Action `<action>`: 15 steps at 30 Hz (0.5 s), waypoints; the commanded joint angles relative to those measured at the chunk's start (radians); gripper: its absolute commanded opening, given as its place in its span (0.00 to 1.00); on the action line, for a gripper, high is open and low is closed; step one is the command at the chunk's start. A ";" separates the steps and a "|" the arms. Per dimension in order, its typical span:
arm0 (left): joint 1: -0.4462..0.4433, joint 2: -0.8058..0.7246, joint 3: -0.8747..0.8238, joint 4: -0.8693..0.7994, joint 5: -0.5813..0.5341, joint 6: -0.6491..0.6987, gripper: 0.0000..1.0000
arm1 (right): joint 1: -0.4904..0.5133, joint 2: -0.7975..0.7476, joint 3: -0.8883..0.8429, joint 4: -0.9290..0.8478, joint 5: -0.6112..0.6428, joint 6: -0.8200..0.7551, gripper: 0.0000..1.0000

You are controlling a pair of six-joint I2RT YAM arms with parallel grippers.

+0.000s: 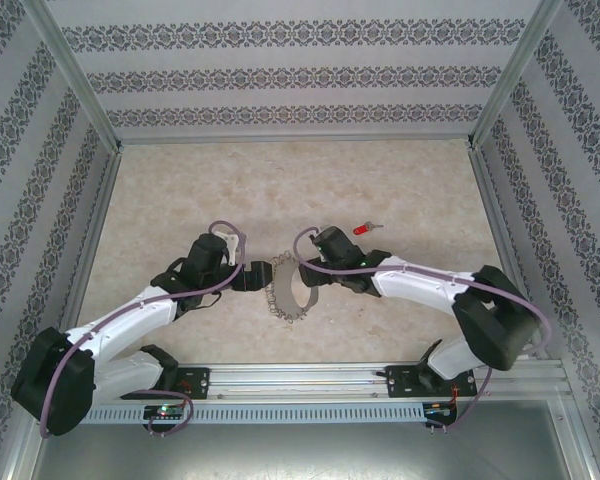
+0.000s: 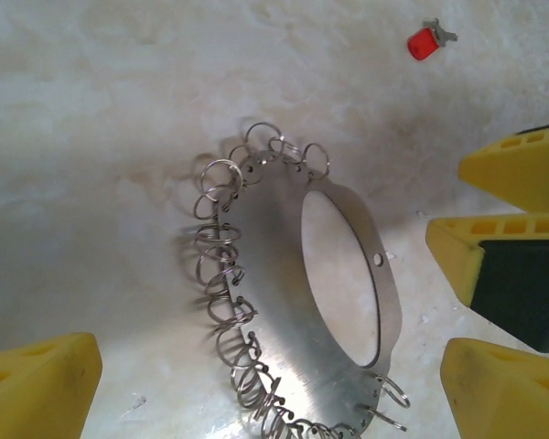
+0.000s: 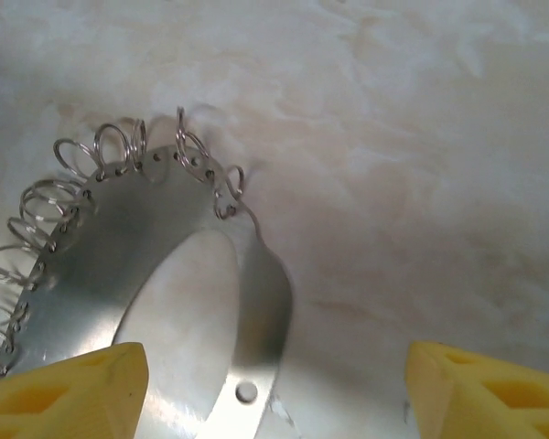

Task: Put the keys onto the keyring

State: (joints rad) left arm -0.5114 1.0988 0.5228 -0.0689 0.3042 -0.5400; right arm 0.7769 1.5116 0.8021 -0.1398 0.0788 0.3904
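Flat grey keyring (image 2: 274,302) fringed with wire loops, red-headed key (image 2: 423,43) apart, both arms' jaws spread

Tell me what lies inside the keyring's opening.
Bare marbled table shows through the opening of the keyring; the red key lies outside it, well apart. Whatever is beneath the metal band itself is covered.

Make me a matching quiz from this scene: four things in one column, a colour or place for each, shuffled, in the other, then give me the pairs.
1 key
2 keyring
3 right tool
4 table

A marbled beige
B grey metal loop with a fringed rim
C red head, lying apart from the ring
D yellow fingers, by the ring's unfringed edge

Pairs: 1-C, 2-B, 3-D, 4-A
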 commanded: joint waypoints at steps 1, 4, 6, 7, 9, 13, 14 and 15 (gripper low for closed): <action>-0.012 -0.034 -0.006 -0.005 -0.025 -0.011 0.95 | 0.011 0.069 0.055 0.050 -0.031 -0.015 0.69; -0.012 -0.052 -0.020 0.023 -0.022 -0.020 0.95 | 0.007 0.115 0.086 0.061 -0.032 -0.008 0.62; -0.012 -0.054 -0.026 0.040 -0.018 -0.018 0.95 | 0.006 0.141 0.102 0.062 -0.032 -0.009 0.58; -0.012 -0.052 -0.026 0.044 -0.018 -0.016 0.95 | 0.006 0.153 0.112 0.058 -0.030 -0.008 0.56; -0.012 -0.048 -0.024 0.047 -0.015 -0.007 0.96 | 0.005 0.183 0.127 0.057 -0.035 -0.007 0.53; -0.012 -0.064 -0.026 0.032 -0.021 0.011 0.97 | 0.007 0.234 0.155 0.060 -0.052 0.004 0.49; -0.012 -0.071 -0.028 0.025 -0.024 0.016 0.97 | 0.006 0.246 0.162 0.060 -0.052 0.006 0.48; -0.013 -0.079 -0.029 0.018 -0.026 0.022 0.97 | 0.006 0.255 0.168 0.058 -0.050 0.007 0.47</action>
State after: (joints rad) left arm -0.5114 1.0523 0.5053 -0.0597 0.2951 -0.5423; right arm 0.7769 1.7405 0.9379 -0.0875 0.0422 0.3897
